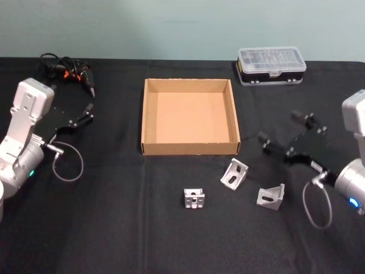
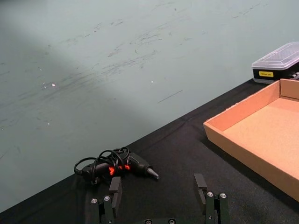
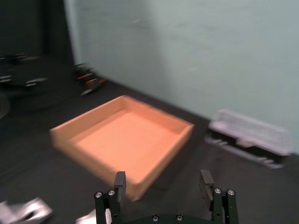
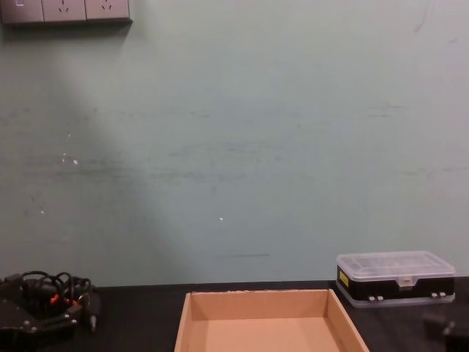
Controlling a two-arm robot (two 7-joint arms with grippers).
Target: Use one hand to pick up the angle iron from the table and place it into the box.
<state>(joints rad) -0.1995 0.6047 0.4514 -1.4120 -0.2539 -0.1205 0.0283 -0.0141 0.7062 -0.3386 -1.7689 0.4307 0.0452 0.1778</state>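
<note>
Three silver angle irons lie on the black table (image 1: 102, 228) in front of the box: one at the left (image 1: 194, 198), one in the middle (image 1: 234, 174) and one at the right (image 1: 271, 196). The tan cardboard box (image 1: 188, 148) sits at the table's centre with nothing in it, and its wall (image 3: 88, 161) faces the right wrist. My right gripper (image 1: 281, 128) hovers open to the right of the box, above and behind the irons; its fingers (image 3: 162, 181) hold nothing. My left gripper (image 1: 88, 108) stays open at the far left (image 2: 158, 186).
A clear-lidded plastic case (image 1: 271, 65) stands behind the box on the right. A black tool with a coiled cable (image 1: 68, 69) lies at the back left, just ahead of the left gripper (image 2: 117, 165). A pale wall closes off the table's far edge.
</note>
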